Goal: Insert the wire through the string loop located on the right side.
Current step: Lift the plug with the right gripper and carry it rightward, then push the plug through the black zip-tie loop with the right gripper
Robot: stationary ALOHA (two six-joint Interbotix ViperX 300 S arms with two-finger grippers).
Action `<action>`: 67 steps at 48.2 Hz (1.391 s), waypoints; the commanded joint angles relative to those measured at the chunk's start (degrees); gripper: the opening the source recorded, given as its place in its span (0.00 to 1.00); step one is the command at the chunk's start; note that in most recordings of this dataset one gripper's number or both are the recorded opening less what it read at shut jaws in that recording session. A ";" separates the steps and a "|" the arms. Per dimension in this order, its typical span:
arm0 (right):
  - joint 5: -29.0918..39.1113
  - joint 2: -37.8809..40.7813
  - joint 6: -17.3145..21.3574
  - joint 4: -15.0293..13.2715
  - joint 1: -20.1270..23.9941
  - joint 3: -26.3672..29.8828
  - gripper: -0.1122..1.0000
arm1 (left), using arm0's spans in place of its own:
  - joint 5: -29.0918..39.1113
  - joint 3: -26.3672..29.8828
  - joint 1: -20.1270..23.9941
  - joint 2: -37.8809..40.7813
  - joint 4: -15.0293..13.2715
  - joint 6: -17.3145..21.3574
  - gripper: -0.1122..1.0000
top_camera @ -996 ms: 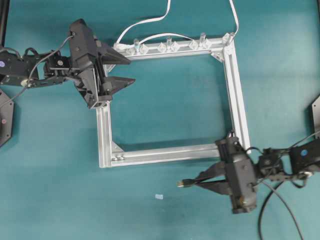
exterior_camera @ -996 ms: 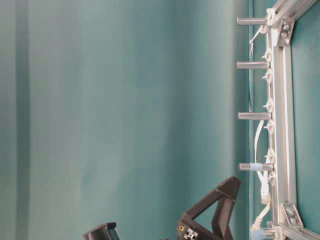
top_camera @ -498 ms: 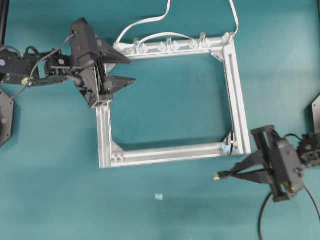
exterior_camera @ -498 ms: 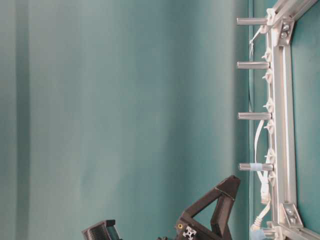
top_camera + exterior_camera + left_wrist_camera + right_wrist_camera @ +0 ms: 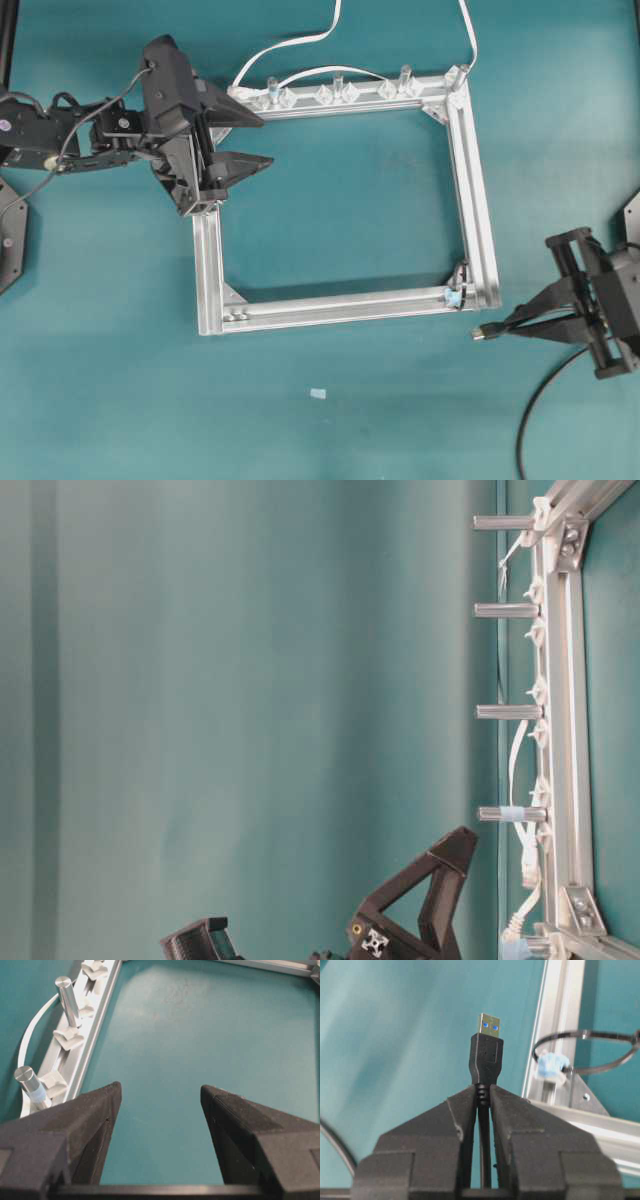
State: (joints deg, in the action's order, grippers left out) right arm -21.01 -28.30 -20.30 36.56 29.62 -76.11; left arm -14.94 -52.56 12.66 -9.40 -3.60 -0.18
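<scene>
Holding the wire (image 5: pixel 485 1067) just behind its plug, the right gripper (image 5: pixel 515 327) has its jaws clamped together on the strain relief, so the metal tip projects freely ahead of the fingertips. This grip probably leaves enough exposed plug to lead through the opening without the fingers fouling it. Taking the aluminium frame (image 5: pixel 478 200) as landmark: the string loop (image 5: pixel 585 1052) stands at the frame's lower right inside corner, anchored by a pale-blue bit (image 5: pixel 549 1067) on the rail. The plug sits just outside that corner, near the loop but apart from it, pointing toward the frame; insertion is not yet done. The rest of the wire trails from the gripper away from the frame across the bench (image 5: pixel 350 420).

The left gripper (image 5: pixel 245 140) hovers over the frame's upper left corner, jaws apart and holding nothing, apparently parked clear.

No brand, label or writing is legible; only blue inserts show inside the plug tip.
</scene>
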 commanded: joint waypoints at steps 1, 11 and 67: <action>0.26 -1.23 -0.09 -0.09 0.09 -0.18 0.21 | -0.26 1.23 -0.09 -1.23 0.18 -0.09 0.71; 0.26 -2.02 -0.18 -0.18 0.09 -0.97 0.21 | -0.26 1.41 -0.09 -1.32 0.18 -0.09 0.70; -0.44 -2.02 -4.13 -0.18 -9.58 -2.81 0.21 | -0.26 1.85 -0.09 -1.23 0.18 -0.18 0.70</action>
State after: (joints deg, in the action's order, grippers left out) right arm -20.83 -30.15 -24.35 36.56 20.48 -79.37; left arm -14.94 -51.94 12.66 -9.49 -3.60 -0.18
